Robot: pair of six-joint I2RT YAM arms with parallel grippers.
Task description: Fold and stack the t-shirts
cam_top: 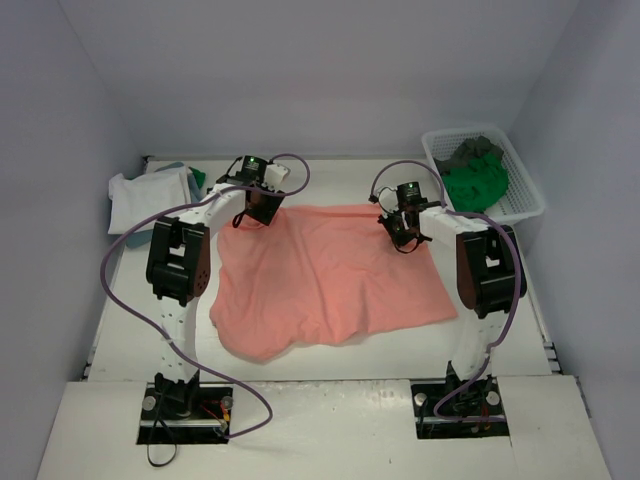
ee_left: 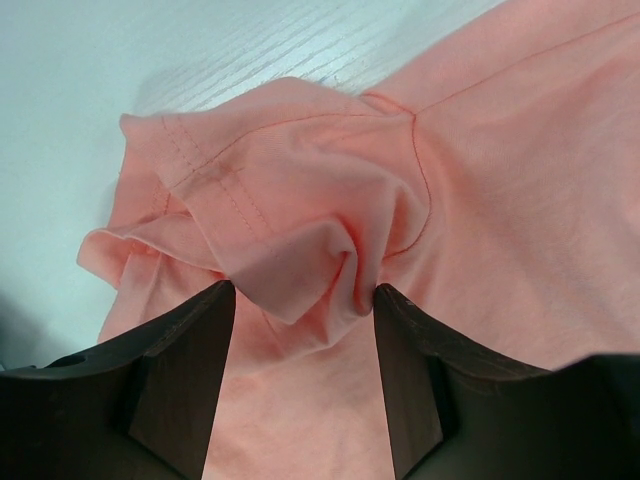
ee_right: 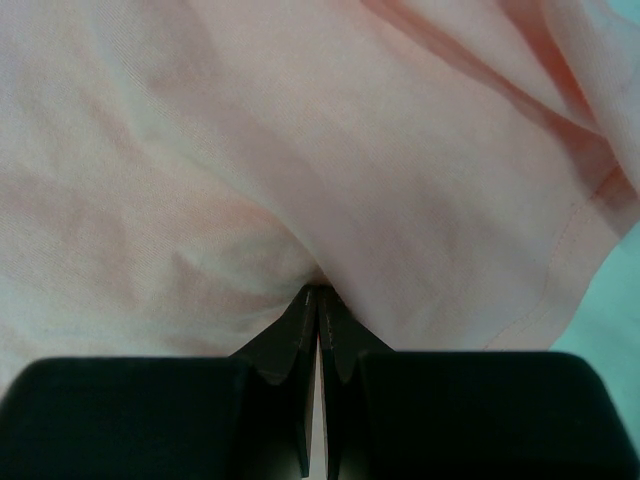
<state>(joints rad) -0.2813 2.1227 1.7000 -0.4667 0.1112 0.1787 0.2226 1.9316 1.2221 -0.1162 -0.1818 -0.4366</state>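
The pink t-shirt (cam_top: 330,285) lies spread out flat in the middle of the table (cam_top: 130,340), between the two arms. Its near edge is a bit bumpy and curled.

The left claw (cam_top: 262,208) is at the far left corner of the shirt. Its two fingers (ee_left: 190,370) stand apart, and a scrunched-up sleeve (ee_left: 290,200) sits just between their tips. I cannot tell if they press on it.

The right claw (cam_top: 400,235) is at the far right side of the shirt. Its fingers are tight together and they pinch a bit of the pink cloth at their tips.

At the far left of the table a white t-shirt (cam_top: 140,195) lies folded, with some light blue cloth (cam_top: 165,168) at its far edge.

At the far right stands a white basket (cam_top: 525,205). Inside it are a green t-shirt (cam_top: 478,182) and a dark grey t-shirt (cam_top: 475,150), all bunched up.
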